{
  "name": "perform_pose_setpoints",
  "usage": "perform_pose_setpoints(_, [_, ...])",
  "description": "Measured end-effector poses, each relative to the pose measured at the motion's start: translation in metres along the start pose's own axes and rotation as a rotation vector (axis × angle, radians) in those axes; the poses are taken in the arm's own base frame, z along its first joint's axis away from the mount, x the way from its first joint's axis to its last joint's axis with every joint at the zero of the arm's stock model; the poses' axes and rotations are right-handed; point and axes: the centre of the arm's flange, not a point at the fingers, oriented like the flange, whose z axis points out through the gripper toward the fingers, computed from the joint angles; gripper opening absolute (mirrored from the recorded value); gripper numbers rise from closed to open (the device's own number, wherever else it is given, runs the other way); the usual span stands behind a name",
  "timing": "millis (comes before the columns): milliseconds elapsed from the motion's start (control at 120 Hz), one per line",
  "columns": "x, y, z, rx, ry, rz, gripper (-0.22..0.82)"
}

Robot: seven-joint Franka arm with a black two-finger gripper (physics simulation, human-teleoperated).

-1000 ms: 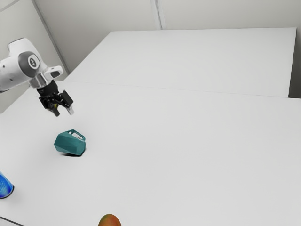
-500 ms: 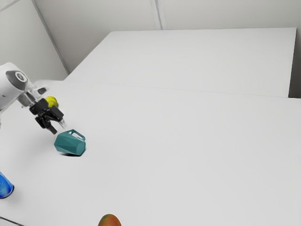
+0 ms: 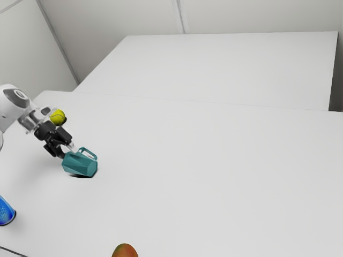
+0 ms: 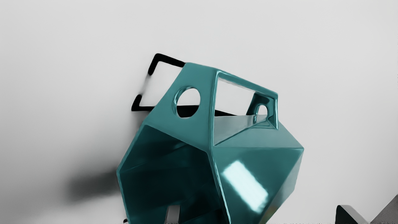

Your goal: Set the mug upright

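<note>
Teal mug [image 3: 79, 166]: on its side
My tool [image 3: 68, 152]: wide, at mug's ten o'clock in exterior view, one fingertip [image 4: 173, 215] at mouth

Blue object [image 3: 6, 212] and fruit [image 3: 125, 251] partly offscreen

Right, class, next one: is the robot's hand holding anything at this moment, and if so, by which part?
Nothing is held: the hand is open, one finger at the mouth of the tipped mug, the other clear of its outside.
</note>
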Motion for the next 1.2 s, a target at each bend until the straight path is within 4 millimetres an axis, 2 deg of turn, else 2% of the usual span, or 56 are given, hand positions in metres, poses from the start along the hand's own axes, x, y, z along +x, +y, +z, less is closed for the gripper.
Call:
perform_pose_setpoints(242, [-0.01,-0.01,0.005,-0.047,0.0,-0.028,0.15])
perform_pose_setpoints(483, [-0.013,-0.008,0.005,-0.074,0.007,-0.033,-0.07])
perform_pose_setpoints(683, [-0.012,0.002,0.003,-0.09,0.011,-0.02,-0.14])
perform_pose_setpoints(967, [-0.016,0.025,-0.006,-0.086,0.018,0.007,-0.14])
perform_pose_setpoints(1133, [-0.008,0.055,-0.009,-0.055,0.007,0.05,-0.16])
perform_pose_setpoints(1200, [0.0,0.074,-0.006,-0.027,-0.001,0.077,-0.17])
